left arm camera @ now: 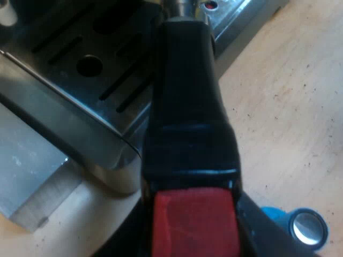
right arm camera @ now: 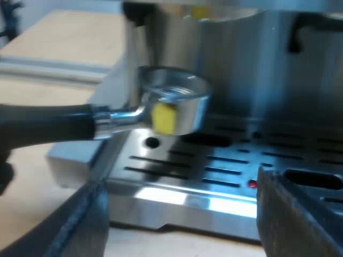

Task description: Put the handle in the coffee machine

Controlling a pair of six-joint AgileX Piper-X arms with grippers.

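The portafilter (right arm camera: 174,104) is off the counter (left arm camera: 289,107) and hangs in the air at the front of the espresso machine (right arm camera: 257,64). Its metal basket is level and just above the slotted drip tray (right arm camera: 225,166), with a yellow tab (right arm camera: 163,119) on its side. The left tool (left arm camera: 194,238) is clamped on the end of the dark handle (left arm camera: 187,107), with black fingers (left arm camera: 260,225) on either side of the red tip (left arm camera: 195,214). The right tool (right arm camera: 185,214) is apart and empty, low before the tray's front edge and facing the basket. A blue tamper (left arm camera: 306,227) sits on the counter near the left tool.

Pick-up and carry look done. As I judge it, what is left is to raise the basket into the brew head above, which can barely be made out here, and turn the handle until it locks. Nothing is seated yet: the basket appears clear of both tray and machine.
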